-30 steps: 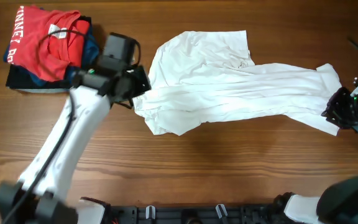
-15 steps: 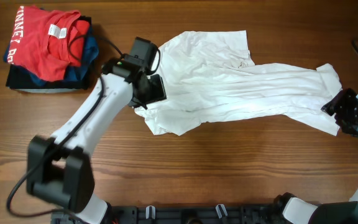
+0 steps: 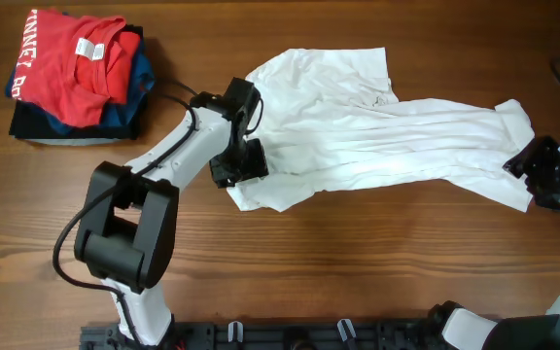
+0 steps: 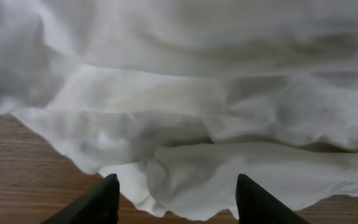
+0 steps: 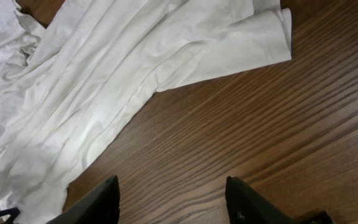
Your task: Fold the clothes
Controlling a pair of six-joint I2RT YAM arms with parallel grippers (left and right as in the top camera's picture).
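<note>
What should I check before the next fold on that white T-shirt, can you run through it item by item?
1. Left hand open, pinching nothing: ok.
2. Right hand open, over bare brown wooden table: ok.
3. Thin white short-sleeved T-shirt lying flat and smooth: not ok, it is bunched and creased.
4. Which side of the T-shirt faces up: cannot tell.
5. Folded pile topped by a red shirt lies apart from the T-shirt: ok.

Thin wrinkled cloth T-shirt (image 3: 358, 136), wood-grain table (image 3: 358, 272)
</note>
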